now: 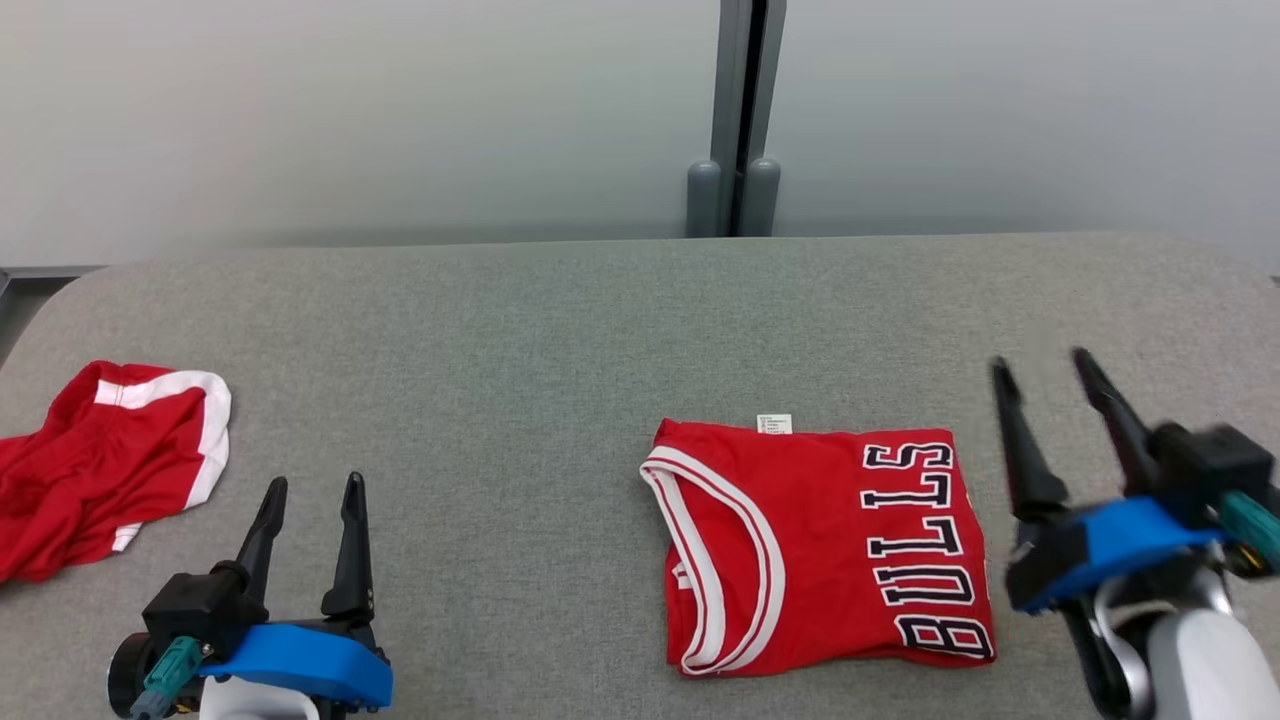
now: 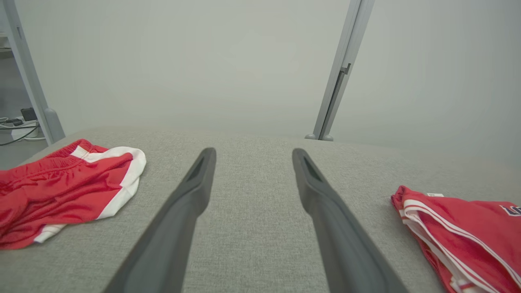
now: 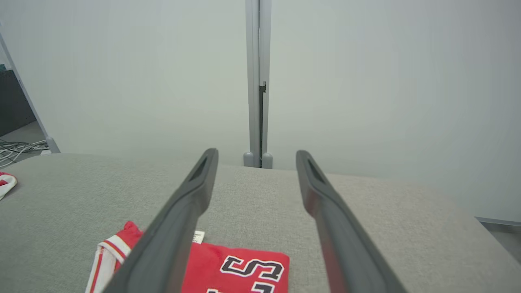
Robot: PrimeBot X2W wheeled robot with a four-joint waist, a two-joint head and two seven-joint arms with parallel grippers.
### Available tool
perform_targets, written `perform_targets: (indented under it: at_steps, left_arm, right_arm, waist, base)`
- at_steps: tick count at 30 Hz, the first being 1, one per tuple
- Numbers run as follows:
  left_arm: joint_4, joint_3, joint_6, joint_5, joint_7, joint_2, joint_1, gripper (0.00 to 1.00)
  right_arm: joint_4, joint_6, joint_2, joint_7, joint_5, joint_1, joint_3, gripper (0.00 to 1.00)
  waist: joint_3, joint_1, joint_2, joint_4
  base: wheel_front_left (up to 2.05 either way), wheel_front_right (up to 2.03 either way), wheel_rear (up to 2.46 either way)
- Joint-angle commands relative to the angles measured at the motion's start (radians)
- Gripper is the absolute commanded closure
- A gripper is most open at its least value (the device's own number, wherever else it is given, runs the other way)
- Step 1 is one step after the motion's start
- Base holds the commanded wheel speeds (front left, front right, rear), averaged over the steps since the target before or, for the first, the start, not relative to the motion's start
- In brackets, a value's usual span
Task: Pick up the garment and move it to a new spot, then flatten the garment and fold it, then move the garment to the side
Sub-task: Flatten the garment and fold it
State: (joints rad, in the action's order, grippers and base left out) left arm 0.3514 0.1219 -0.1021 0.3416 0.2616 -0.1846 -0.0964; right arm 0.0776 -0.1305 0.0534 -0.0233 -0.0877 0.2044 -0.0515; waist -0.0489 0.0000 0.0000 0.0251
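A grey surface (image 1: 500, 330) is showing a matt, coarse woven cloth covering. The folded red jersey (image 1: 800, 540) is looking like smooth, faintly shiny knit cloth, with white trim and a small papery label (image 1: 774, 424). The crumpled red shorts (image 1: 90, 470) are showing the same soft cloth. The left hand (image 1: 315, 483) and right hand (image 1: 1042, 360) are showing matt dark plastic fingers and smooth blue plastic collars.

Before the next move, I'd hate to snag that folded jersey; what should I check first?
1. The jersey is folded and flat on the table: ok.
2. Jaws of the right gripper open, nothing between them: ok.
3. Height of the right gripper above the fabric: well clear, ok.
4. Jaws of the left gripper open and empty: ok.
5. The shorts lie apart from the jersey, at the table's left: ok.
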Motion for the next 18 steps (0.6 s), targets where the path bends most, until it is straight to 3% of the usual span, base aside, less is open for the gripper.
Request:
perform_targets:
  at_steps: [1,6,18]
  left_arm:
    - [-0.009,-0.002,0.005,-0.006,0.005,-0.003,0.010,0.00]
    - [-0.023,-0.006,0.011,-0.010,0.005,-0.005,0.031,0.00]
    - [-0.017,-0.014,0.019,-0.002,0.005,-0.005,0.068,0.00]
  right_arm:
    - [-0.018,0.000,0.002,0.025,0.017,-0.044,-0.029,0.00]
    - [-0.021,0.000,-0.002,0.088,-0.010,-0.127,-0.066,0.00]
    - [0.079,0.000,0.001,0.159,-0.006,-0.172,-0.038,0.00]
  waist:
    - [0.008,0.0000,0.0000,-0.008]
    - [0.025,0.0000,0.0000,-0.028]
    - [0.055,0.0000,0.0000,-0.024]
  base:
    - [0.00,0.00,0.00]
    - [0.00,0.00,0.00]
    - [0.00,0.00,0.00]
